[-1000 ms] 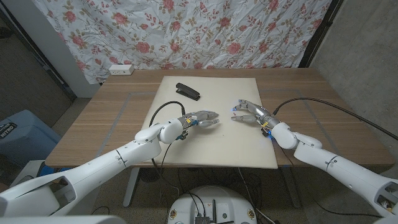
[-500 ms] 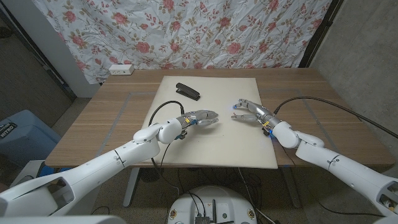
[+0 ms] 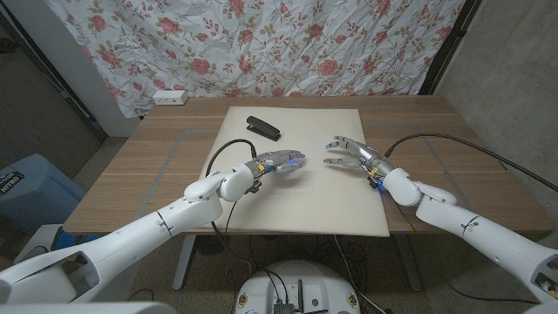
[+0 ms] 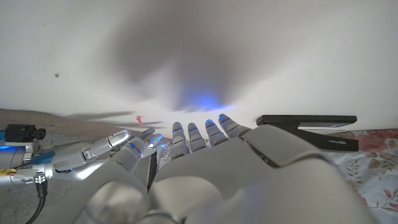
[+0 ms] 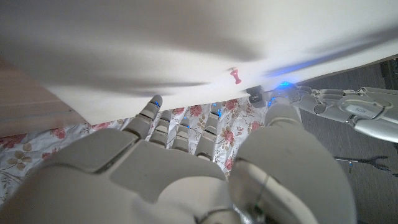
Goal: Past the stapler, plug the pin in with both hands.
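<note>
The left robot hand (image 3: 283,163) and right robot hand (image 3: 347,154) are hovering mid-board (image 3: 261,205), fingers apart, holding nothing, separated by a gap. The red pin (image 5: 235,76) is lying on the board. The stapler (image 3: 263,128) is sitting near the far edge of the board on the surface (image 3: 148,174).

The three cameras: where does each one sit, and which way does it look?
Head view: on the head, looking down at both hands, left hand, right hand.
Left wrist view: behind its own hand, facing the stapler and red pin.
Right wrist view: behind its own hand, facing the pin.
Both wrist views share the pin.
</note>
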`<move>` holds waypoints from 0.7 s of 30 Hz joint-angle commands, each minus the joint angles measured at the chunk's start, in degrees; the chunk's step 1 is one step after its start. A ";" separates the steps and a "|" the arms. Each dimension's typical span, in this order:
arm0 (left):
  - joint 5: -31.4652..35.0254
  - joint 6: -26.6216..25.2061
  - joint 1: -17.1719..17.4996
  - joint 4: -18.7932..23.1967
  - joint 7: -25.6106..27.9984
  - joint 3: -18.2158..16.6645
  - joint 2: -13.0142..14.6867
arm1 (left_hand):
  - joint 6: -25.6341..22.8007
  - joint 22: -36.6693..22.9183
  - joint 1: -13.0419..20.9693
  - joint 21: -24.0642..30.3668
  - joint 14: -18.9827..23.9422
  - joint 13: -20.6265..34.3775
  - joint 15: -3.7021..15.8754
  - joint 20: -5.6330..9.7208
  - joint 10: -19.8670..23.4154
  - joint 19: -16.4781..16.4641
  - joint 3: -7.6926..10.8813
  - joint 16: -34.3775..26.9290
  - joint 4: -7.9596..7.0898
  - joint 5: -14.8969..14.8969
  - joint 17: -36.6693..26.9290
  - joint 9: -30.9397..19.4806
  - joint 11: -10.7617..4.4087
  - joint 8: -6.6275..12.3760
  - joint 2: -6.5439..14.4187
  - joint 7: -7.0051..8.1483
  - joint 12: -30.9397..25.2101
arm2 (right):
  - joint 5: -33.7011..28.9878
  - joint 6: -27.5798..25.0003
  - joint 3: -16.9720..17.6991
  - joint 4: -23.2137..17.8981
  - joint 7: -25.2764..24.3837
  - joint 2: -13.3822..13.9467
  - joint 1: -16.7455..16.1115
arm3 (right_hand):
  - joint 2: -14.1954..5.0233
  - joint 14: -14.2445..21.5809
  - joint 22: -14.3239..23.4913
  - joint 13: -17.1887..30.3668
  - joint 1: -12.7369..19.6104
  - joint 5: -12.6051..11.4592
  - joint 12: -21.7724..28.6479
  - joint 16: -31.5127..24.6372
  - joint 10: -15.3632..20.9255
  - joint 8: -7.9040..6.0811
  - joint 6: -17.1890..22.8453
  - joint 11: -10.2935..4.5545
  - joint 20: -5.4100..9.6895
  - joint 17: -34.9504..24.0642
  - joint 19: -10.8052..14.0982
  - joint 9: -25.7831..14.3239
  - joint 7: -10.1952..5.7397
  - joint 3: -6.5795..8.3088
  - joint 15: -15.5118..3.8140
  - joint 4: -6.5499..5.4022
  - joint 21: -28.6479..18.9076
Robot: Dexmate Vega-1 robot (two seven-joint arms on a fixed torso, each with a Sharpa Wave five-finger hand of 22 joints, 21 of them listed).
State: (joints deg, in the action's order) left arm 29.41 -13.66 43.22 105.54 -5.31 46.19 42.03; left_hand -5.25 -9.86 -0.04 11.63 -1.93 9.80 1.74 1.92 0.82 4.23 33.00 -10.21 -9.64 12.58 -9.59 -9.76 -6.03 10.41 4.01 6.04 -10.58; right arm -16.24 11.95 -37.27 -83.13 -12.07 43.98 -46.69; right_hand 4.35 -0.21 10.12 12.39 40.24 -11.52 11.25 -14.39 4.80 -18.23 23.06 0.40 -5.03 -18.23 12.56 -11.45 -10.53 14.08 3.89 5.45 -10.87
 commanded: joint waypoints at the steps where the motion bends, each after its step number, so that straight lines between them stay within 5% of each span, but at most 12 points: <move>1: -2.47 -0.72 2.13 1.09 3.74 -3.07 -1.08 | -0.58 0.05 0.58 0.28 0.53 0.03 4.78 6.25 0.74 -0.94 0.66 -0.15 -0.07 0.04 -0.16 -0.23 -0.03 0.42 6.18 -0.10 -0.42 | 2.31 -0.36 2.00 -2.07 0.13 0.61 -1.39 | -0.29 -0.45 -0.02 0.15 -1.30 -0.10 0.52 0.15 0.00 0.58 -0.69 0.25 -0.13 -0.31 -0.21 0.11 -0.25 -0.01 0.09 -0.37 -0.26; 21: -11.23 1.21 5.30 -0.14 13.80 -8.68 -2.63 | -1.46 0.09 0.70 0.39 1.42 0.03 4.33 6.29 1.59 -2.25 1.20 -0.23 0.19 -0.07 -0.13 -0.22 0.10 0.43 5.88 -0.30 -0.56 | 7.74 0.26 5.55 -2.77 -0.40 0.40 -3.19 | -2.81 0.12 -0.18 -0.21 -5.22 0.90 0.89 0.19 1.17 4.34 -5.34 -0.20 1.49 0.05 1.70 0.71 0.00 -0.40 -1.05 -1.83 -0.78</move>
State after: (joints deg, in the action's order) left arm 22.24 -13.87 47.35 106.38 3.87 40.21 39.78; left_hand -6.27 -9.57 0.03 11.63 -0.89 9.79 1.96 1.81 1.94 2.27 33.69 -10.21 -9.40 12.58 -9.60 -9.75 -5.93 10.41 3.93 5.84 -10.87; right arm -11.48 11.95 -33.58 -85.44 -11.95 44.69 -48.82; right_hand 2.24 -0.41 9.86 12.24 35.57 -10.80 11.69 -14.13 5.33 -14.36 18.28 0.30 -3.96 -18.09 13.62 -10.65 -10.66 13.55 3.65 4.08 -11.27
